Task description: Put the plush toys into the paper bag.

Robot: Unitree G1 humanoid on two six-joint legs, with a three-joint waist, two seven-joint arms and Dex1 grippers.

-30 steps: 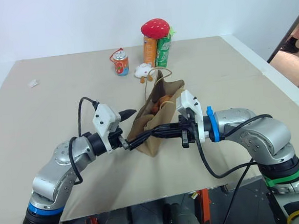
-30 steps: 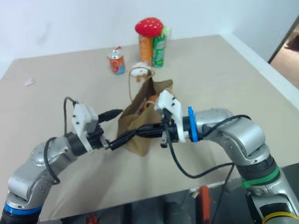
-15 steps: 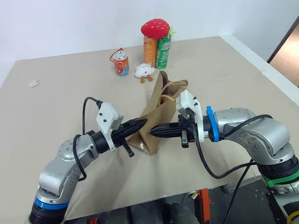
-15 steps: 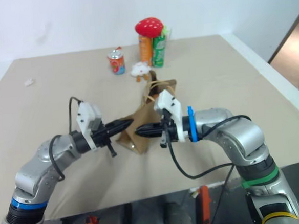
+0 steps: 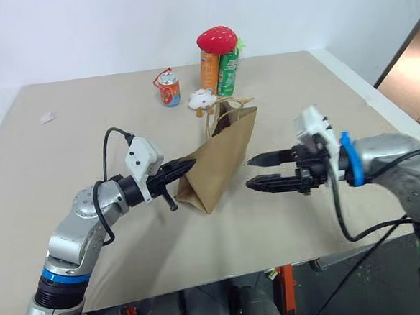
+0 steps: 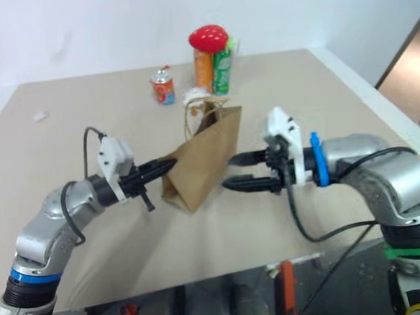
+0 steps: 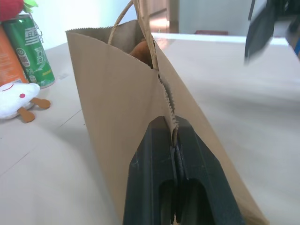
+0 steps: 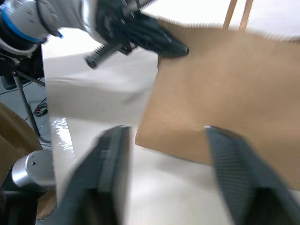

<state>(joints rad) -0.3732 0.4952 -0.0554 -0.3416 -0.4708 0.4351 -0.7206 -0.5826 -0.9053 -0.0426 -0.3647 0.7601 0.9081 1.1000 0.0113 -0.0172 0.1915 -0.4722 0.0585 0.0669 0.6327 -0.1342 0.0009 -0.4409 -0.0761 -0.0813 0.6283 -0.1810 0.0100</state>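
The brown paper bag [image 5: 221, 157] stands tilted in the middle of the table, its cord handles [image 5: 224, 106] up. My left gripper [image 5: 184, 166] is shut on the bag's near side edge; the left wrist view shows its fingers [image 7: 154, 159] pinching the seam. A brown plush toy [image 7: 142, 48] peeks out of the bag's mouth. The white cloud-shaped plush toy [image 5: 201, 98] lies on the table just behind the bag. To the right of the bag my right gripper [image 5: 258, 172] is open and clear of the paper, with nothing between its fingers [image 8: 111, 164].
An orange can [image 5: 209, 71] and a green can [image 5: 228, 72] stand at the back with a red strawberry-shaped cushion [image 5: 217, 40] on top. A small red can [image 5: 169, 88] stands left of them. A white scrap [image 5: 46, 118] lies far left. The table's right edge [image 5: 379, 95] is near.
My left gripper shut on the bag's edge. My right gripper let go of the bag, opened and drew away to the right. The bag now stands more upright.
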